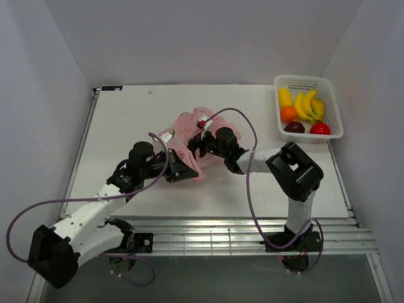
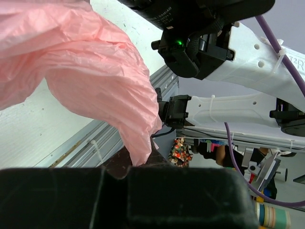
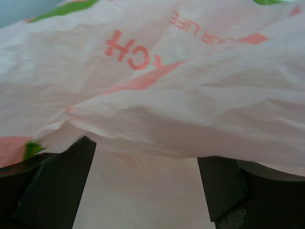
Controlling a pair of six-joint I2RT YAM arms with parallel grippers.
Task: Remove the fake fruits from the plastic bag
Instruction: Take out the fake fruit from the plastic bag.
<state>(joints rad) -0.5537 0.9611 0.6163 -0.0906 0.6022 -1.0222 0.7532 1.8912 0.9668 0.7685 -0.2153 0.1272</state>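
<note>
The pink plastic bag (image 1: 192, 129) lies crumpled at the middle of the table. My left gripper (image 1: 183, 169) is at its near edge, shut on a fold of the bag (image 2: 138, 152) and holding it up. My right gripper (image 1: 201, 146) is pushed against the bag from the right. Its fingers (image 3: 57, 191) are spread wide, and the printed bag film (image 3: 157, 95) drapes just over them, not pinched. No fruit shows in or under the bag. A banana bunch (image 1: 309, 105), an orange (image 1: 288, 113), a dark purple fruit (image 1: 294, 127) and a red apple (image 1: 320, 128) lie in the basket.
The white perforated basket (image 1: 334, 107) stands at the back right corner of the table. A yellow oval fruit (image 1: 285, 96) lies at its far end. Purple cables loop over both arms. A metal rail runs along the table's near edge (image 1: 240, 230).
</note>
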